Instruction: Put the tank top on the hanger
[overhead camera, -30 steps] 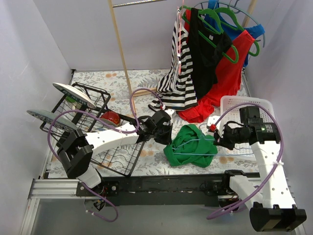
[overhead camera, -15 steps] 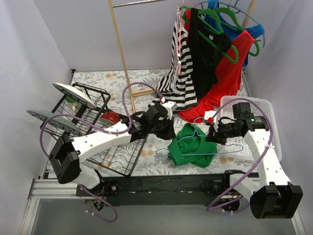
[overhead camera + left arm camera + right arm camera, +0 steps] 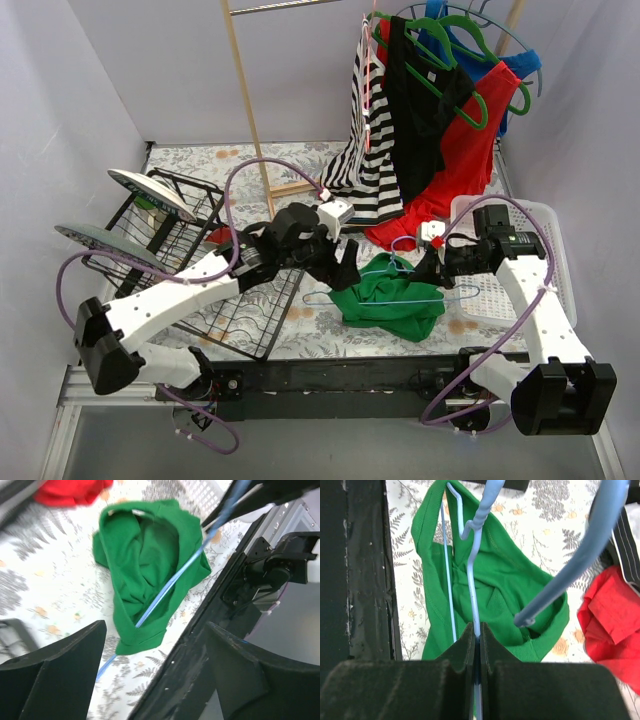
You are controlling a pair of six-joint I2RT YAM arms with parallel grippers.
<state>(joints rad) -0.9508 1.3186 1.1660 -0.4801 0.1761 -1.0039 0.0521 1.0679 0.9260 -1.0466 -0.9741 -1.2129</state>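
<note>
The tank top [image 3: 392,305] is lying crumpled on the floral table cover [image 3: 250,165], at lower centre of the top view. It is sitting between the two grippers and just left of the white basket [image 3: 556,216].

The hanger [image 3: 318,296] is extending roughly horizontally across the green fabric. Its left corner is projecting past the garment over the table cover. In the left wrist view the blue wire [image 3: 170,587] is running diagonally from upper right to lower left over the tank top [image 3: 145,555]. Whether the wire is passing inside the garment cannot be determined.

The right gripper [image 3: 432,270] is reaching in from the right of the frame. In the right wrist view its fingers [image 3: 477,630] are pressing together on the hanger wire [image 3: 472,590], clamping it above the tank top [image 3: 510,595].

The left gripper [image 3: 345,272] is hanging at the left edge of the garment. In the left wrist view its fingers [image 3: 155,630] are standing wide apart with nothing between them, released above the fabric.

A wire dish rack [image 3: 240,320] carrying plates [image 3: 150,192] is occupying the left of the top view. A striped top [image 3: 365,160] and a red garment [image 3: 460,160] are hanging at upper right.
</note>
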